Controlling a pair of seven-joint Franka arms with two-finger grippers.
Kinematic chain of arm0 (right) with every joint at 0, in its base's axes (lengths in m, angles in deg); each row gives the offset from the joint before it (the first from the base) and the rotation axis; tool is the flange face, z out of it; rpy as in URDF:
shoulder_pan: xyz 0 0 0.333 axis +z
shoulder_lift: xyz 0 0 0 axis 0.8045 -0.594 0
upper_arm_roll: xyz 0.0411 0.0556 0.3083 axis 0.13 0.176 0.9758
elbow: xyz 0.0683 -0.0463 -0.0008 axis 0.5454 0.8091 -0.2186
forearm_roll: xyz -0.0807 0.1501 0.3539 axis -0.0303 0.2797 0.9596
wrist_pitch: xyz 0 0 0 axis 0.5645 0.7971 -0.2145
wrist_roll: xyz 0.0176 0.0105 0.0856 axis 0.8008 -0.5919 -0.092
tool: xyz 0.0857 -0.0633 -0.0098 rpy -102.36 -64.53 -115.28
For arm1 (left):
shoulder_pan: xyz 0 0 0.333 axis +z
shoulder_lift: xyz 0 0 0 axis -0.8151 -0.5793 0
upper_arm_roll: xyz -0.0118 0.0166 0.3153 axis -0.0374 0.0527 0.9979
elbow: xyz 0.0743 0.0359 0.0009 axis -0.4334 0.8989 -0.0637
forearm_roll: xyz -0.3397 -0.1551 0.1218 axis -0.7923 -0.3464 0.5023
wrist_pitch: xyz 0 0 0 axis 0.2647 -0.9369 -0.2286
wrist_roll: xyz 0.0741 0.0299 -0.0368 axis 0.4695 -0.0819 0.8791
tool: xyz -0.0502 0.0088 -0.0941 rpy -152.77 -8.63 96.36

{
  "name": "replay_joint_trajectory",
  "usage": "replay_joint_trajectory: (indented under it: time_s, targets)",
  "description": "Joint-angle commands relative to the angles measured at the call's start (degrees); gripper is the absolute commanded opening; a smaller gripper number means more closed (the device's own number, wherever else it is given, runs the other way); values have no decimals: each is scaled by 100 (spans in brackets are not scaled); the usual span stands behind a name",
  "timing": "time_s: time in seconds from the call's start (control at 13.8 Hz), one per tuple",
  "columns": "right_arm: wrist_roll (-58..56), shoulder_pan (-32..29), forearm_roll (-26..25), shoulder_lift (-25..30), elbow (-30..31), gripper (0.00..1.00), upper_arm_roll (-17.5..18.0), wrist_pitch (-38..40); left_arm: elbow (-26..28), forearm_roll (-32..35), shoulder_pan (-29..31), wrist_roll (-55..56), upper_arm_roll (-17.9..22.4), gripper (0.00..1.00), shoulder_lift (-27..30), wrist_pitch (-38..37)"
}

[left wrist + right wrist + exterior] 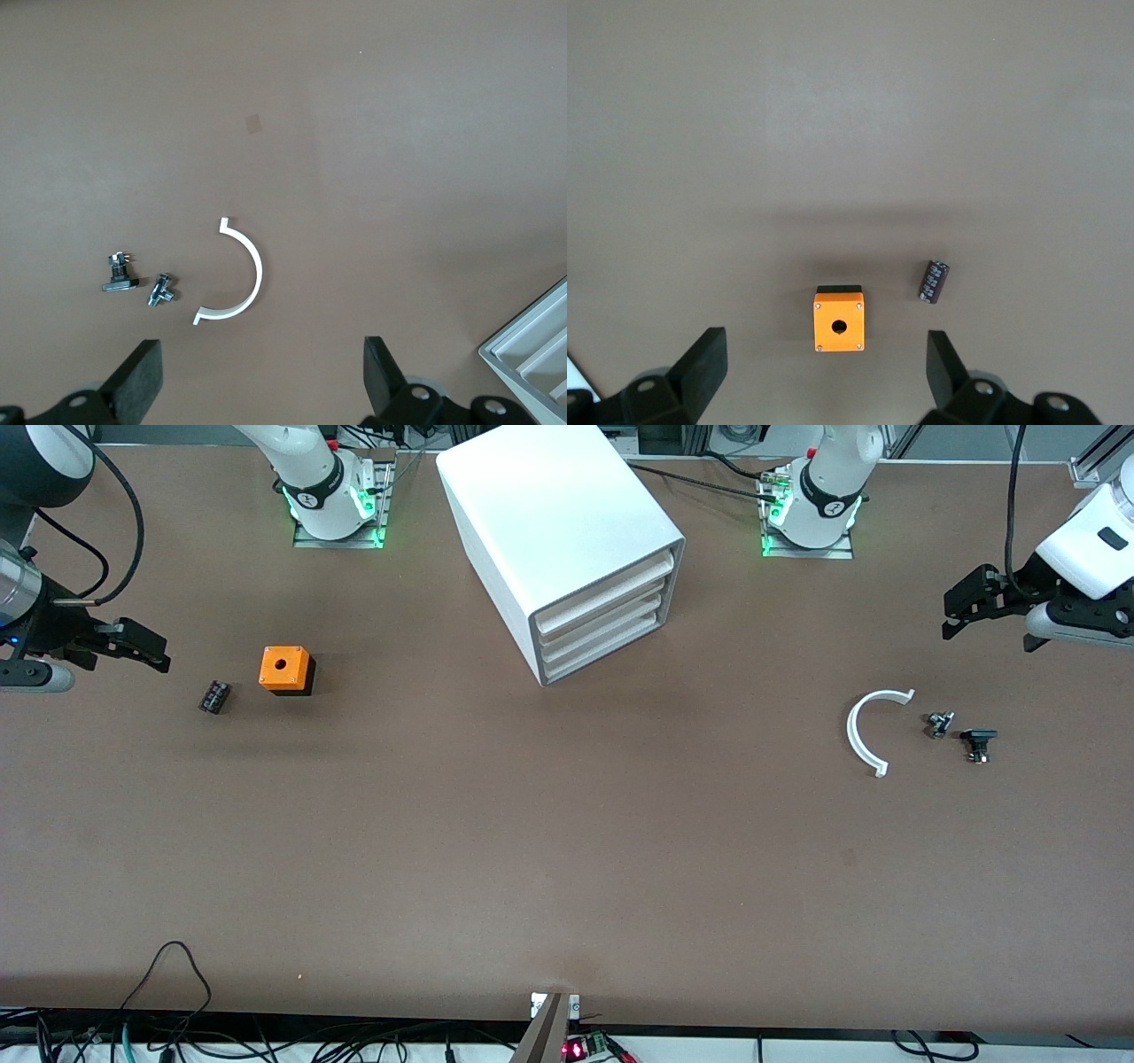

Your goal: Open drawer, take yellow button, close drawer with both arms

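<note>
The white cabinet stands at the middle of the table near the arm bases. Its uppermost drawer is shut, flush with the two below. A corner of the cabinet shows in the left wrist view. The button is hidden. My left gripper hangs open and empty over the table at the left arm's end; its wrist view shows bare table between the fingers. My right gripper hangs open and empty over the right arm's end, and its wrist view shows the fingers wide apart.
An orange cube with a hole and a small dark ribbed block lie toward the right arm's end. A white half ring and two small metal parts lie toward the left arm's end.
</note>
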Motion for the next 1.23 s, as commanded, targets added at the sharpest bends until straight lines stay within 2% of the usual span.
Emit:
replay_joint_trajectory:
  time_s: [0.0,0.14,0.72,0.87,0.94,1.01,1.16]
  targets:
    - [-93,-83,83,77,-29,100,74,103,-98,181,-41,-139,-13,100,-33,-62]
    - [-93,-83,83,85,-29,100,74,103,-263,165,-23,-79,13,100,-111,-97]
    - [-111,-83,83,85,-37,100,83,103,-308,120,-41,-62,13,100,-287,-123]
    - [-111,-83,74,85,-37,100,74,103,-308,129,-58,-122,5,100,-462,-114]
    - [-111,-83,83,85,-37,100,74,103,-299,121,-84,-132,-4,100,-698,-114]
    - [-111,-83,74,77,-37,100,74,103,-273,103,-67,-123,5,100,-1240,-53]
    - [-111,-83,74,77,-37,100,74,103,-168,-221,-49,-219,13,100,-1421,-114]
